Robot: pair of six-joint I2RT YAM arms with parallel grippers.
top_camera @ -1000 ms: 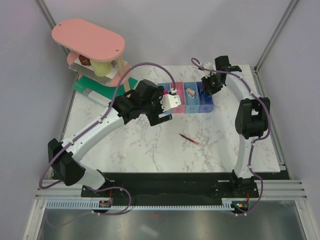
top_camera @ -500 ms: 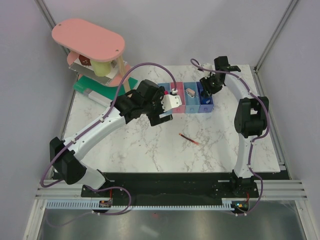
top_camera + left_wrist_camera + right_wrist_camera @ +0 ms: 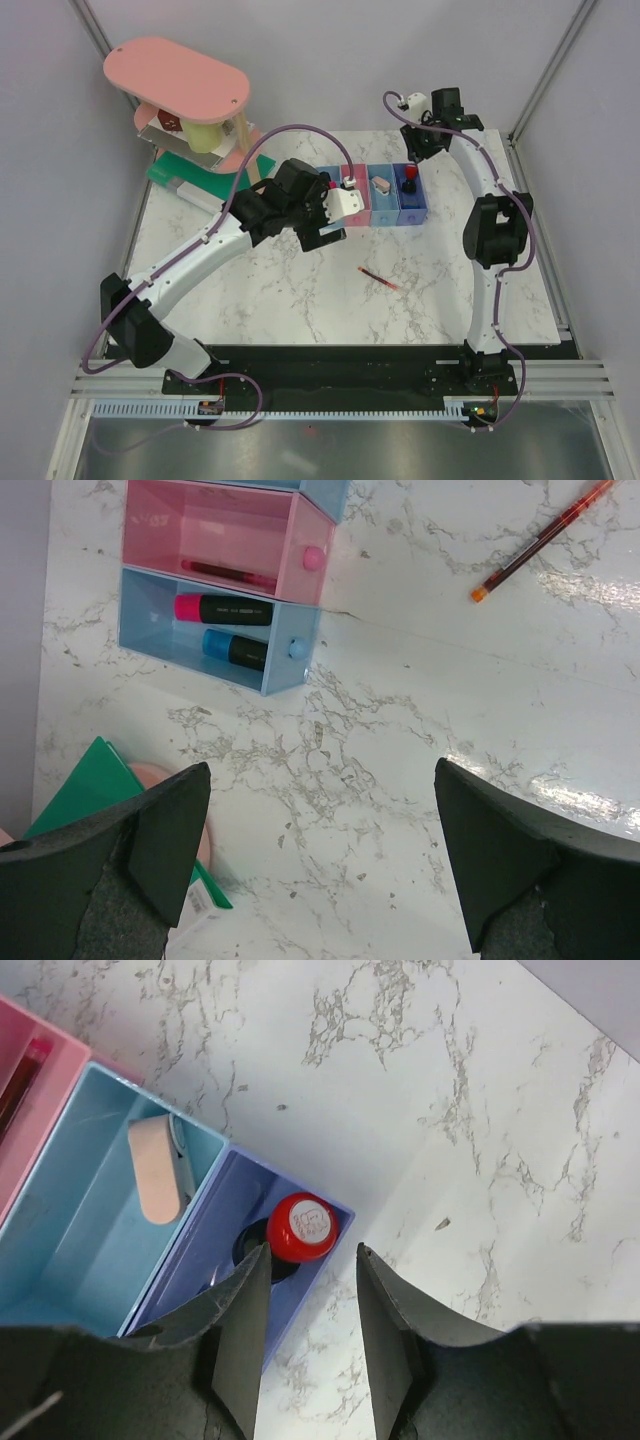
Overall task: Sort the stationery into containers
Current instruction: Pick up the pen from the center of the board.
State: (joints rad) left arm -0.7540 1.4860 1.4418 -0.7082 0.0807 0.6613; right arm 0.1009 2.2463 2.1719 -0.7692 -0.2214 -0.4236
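We see that the right fingers (image 3: 235, 1330) have released the knob (image 3: 302, 1227) and risen, half open and empty. It now stands in the purple bin (image 3: 200, 1250), seemingly upright. The left fingers (image 3: 165, 835) are wide open and empty. A pen (image 3: 378, 278) still waits on the counter (image 3: 300, 300).

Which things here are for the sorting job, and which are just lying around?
For the job: bins, loose pen, binned pen, pink marker, blue marker, stapler, knob.
Just lying about: green box, pink stand.
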